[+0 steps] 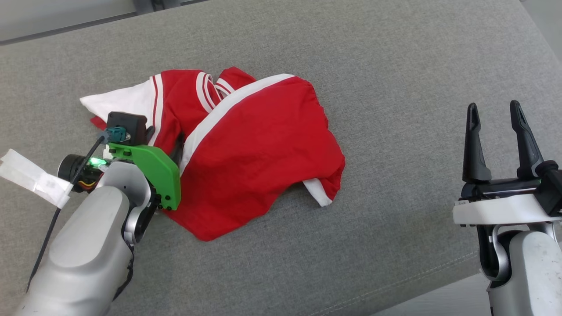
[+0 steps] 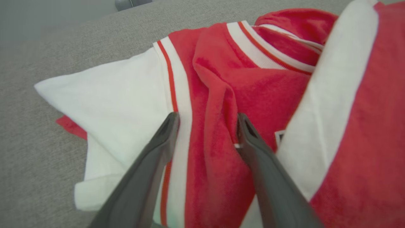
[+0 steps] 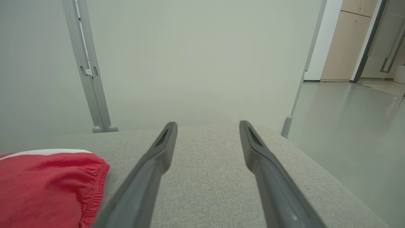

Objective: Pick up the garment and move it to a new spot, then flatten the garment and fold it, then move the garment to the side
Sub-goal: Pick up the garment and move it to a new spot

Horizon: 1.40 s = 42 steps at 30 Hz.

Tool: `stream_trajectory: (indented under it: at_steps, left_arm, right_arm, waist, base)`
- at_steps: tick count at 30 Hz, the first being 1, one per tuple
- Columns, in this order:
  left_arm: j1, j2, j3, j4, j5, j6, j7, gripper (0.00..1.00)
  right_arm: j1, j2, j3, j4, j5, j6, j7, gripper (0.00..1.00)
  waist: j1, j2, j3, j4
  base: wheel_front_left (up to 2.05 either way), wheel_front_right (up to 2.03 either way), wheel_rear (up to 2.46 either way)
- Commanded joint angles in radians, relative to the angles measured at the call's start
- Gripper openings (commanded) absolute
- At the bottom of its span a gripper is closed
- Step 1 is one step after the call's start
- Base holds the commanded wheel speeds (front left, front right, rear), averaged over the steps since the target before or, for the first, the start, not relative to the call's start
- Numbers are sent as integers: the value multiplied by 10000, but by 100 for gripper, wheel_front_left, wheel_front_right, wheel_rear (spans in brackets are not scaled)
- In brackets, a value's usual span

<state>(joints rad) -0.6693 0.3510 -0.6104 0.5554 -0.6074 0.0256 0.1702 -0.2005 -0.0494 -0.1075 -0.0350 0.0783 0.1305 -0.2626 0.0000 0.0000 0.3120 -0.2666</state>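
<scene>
Here the left claw [image 2: 207,117] straddles the crumpled garment [image 2: 269,95].

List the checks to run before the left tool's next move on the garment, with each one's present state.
1. Jaws of the left tool apart: ok.
2. Fabric between those jaws: ok, a red fold of the garment lies there.
3. Fold gripped: not ok, the jaws are not closed on it.
4. Clearance of the right tool from the garment: ok, it is open over bare grey cushion.
5. Garment flat: not ok, crumpled.
</scene>
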Motion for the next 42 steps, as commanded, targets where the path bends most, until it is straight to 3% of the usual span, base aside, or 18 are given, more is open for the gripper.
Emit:
stream_trajectory:
  at_steps: [1,12,18,24,32,37,42]
  left_arm:
    - [-94,-72,29,82,-95,-76,-30,0]
    - [25,-247,124,-15,55,19,-1379,0]
    - [-508,218,454,-863,299,286,-1953,0]
    - [-1366,1249,847,-2246,633,538,-1626,0]
    - [-2314,2474,1346,-3991,683,692,-419,0]
    - [-2743,3422,1971,-3656,563,873,186,0]
    - [-2949,4519,2814,-2754,610,1180,-34,0]
  right_arm:
    - [-13,-17,29,22,88,4,-35,100]
    - [255,-20,39,77,-74,4,-33,100]
    - [329,-21,41,130,-109,4,-33,100]
    - [341,-21,51,153,-106,4,-35,100]
    - [329,-20,126,171,40,4,-35,100]
    - [82,-21,261,151,96,3,-35,100]
    - [-28,-20,229,74,47,4,-33,100]
  waist:
    - [0,0,-23,-1]
    - [0,0,-627,575]
    - [0,0,-972,996]
    - [0,0,-1098,1213]
    - [0,0,-1005,1188]
    - [0,0,-713,948]
    - [0,0,-293,682]
  base:
    - [0,0,0]
    - [0,0,0]
    - [0,0,0]
    - [0,0,0]
    - [0,0,0]
    - [0,0,0]
    - [0,0,0]
